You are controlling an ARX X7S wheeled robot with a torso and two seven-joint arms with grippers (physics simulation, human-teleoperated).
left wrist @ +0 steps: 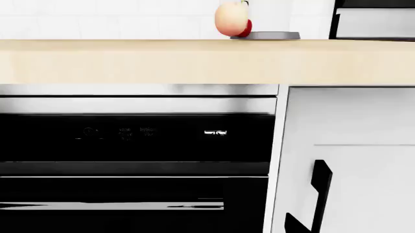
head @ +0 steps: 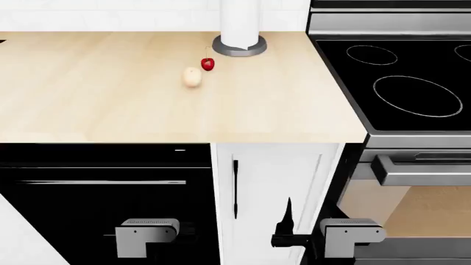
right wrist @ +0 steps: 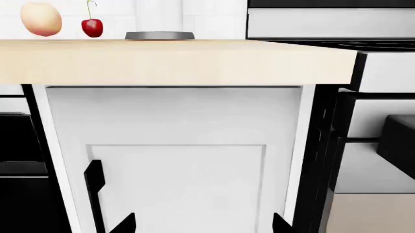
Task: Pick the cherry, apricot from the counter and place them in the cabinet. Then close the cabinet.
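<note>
Fruit sits untouched toward the upper middle of the head view: the tiny glossy bright-red cherry with its thin stem (head: 208, 64) and the small pale beige-orange matte apricot (head: 192, 77) lie just beside each other on the broad light-beige wood-grain counter (head: 110, 99), near the grey round base of a white cylindrical holder (head: 239, 45) and left of the black glass stovetop with ring outlines (head: 401, 83). Both arms hang low in front of the counter's face, at the bottom of that view, probably a resting pose before any reach. The right end effector (right wrist: 201, 225) shows two dark fingertips spread well apart at the lower edge of its wrist view, holding nothing and facing the white panelled cabinet door with a black bar handle (right wrist: 175, 160), which looks shut, so it likely needs opening first. The left end effector (left wrist: 295, 225) shows only a dark sliver at the lower edge of its view; I cannot tell how far it is open. Wrist views alone give the side-on look at the counter's edge: the left one has the cherry half hidden behind the apricot and shows the black glass oven front with a steel trim (left wrist: 129, 145), while the head and right wrist views show the gap between the fruits.
</note>
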